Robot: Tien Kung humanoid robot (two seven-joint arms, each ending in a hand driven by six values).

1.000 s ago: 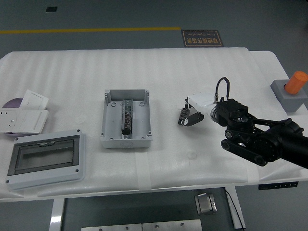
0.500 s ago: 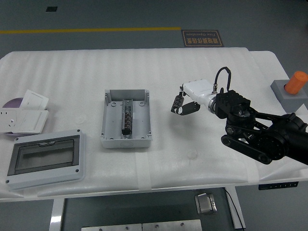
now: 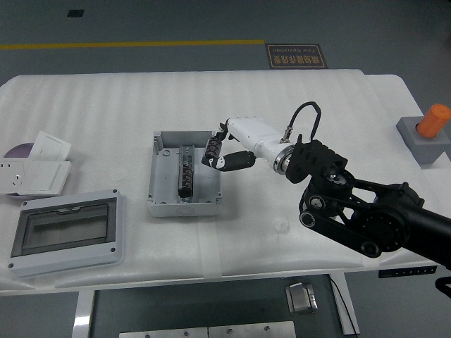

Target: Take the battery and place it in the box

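Far left: white socket plates (image 3: 36, 167) stacked beside a purple disc (image 3: 20, 150), well clear of the work. Nearer the front edge, a grey enclosure lid with a dark window (image 3: 67, 233), lying flat and untouched. Toward the middle of the white table (image 3: 282, 105), the open grey box (image 3: 184, 173), a dark terminal strip running down its centre and leaving clear floor on both sides. Just over the box's right wall, the right hand (image 3: 229, 146), white-shelled with black fingers (image 3: 236, 161) clenched around a small dark cylinder, judged to be the battery (image 3: 211, 151), held in the air at the box's upper right corner and not yet inside. Behind it, the black forearm reaching in from the lower right. Far right, a grey block with an orange knob (image 3: 428, 130), out of the way. No left hand in sight. Risks from here, as judgement only: release too early and the battery strikes the right wall and rolls out onto the table; lowered too close to the rim, knuckles catching the wall and shoving the box; dropped on the terminal strip, the battery ending tilted rather than seated on the floor.
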